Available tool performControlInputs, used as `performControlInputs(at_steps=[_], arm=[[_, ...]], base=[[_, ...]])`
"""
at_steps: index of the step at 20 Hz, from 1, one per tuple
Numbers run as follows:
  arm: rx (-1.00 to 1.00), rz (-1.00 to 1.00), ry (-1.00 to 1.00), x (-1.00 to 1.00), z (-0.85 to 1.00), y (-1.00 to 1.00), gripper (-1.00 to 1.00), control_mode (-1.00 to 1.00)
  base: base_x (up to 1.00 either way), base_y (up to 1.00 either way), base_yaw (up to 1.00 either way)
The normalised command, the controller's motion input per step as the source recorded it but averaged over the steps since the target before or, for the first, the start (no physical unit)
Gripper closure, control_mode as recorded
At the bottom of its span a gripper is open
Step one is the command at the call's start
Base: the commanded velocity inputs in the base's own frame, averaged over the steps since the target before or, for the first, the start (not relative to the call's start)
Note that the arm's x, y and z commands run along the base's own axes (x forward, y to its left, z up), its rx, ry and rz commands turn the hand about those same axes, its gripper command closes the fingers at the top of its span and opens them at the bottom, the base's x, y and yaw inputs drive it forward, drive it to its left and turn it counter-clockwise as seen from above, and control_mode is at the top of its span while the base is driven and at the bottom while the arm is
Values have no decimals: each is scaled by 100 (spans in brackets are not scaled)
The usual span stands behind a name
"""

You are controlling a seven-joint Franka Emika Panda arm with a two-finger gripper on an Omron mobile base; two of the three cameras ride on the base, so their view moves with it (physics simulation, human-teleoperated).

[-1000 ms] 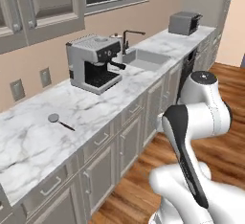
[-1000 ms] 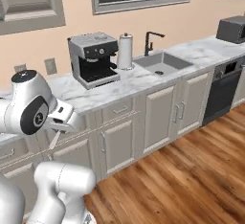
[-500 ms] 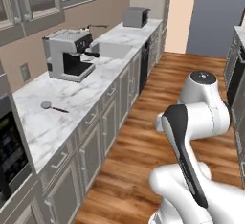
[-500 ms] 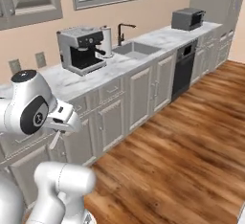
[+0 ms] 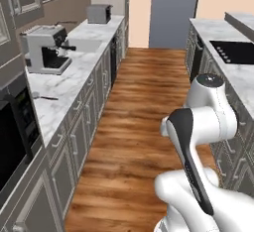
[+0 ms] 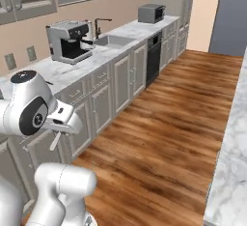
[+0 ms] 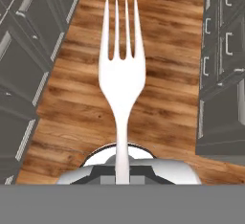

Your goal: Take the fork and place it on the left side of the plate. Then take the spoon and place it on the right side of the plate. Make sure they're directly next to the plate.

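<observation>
The gripper (image 7: 122,173) at the bottom centre of the hand view is clamped on the fork (image 7: 121,70), tines pointing up-frame over the wooden floor (image 7: 162,98).

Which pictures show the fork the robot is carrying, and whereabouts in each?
Hand view: the fork stands dead centre, tines up, its handle pinched in the shut claw.
Right base view: the fork is a pale sliver hanging under the claw, lower left.
Shared landmark: the wooden floor shows in both.
</observation>
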Motion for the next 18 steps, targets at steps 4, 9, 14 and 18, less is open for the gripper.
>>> performControlInputs(at_steps=[4, 9, 14, 18], arm=[[0, 0, 0, 0, 0, 0, 100, 100], [0, 0, 0, 0, 0, 0, 100, 100], [0, 0, 0, 0, 0, 0, 100, 100], [0, 0, 0, 0, 0, 0, 100, 100]], base=[[-100, -27, -32], [-96, -46, -26], [-47, -93, -12], [0, -100, 0]])
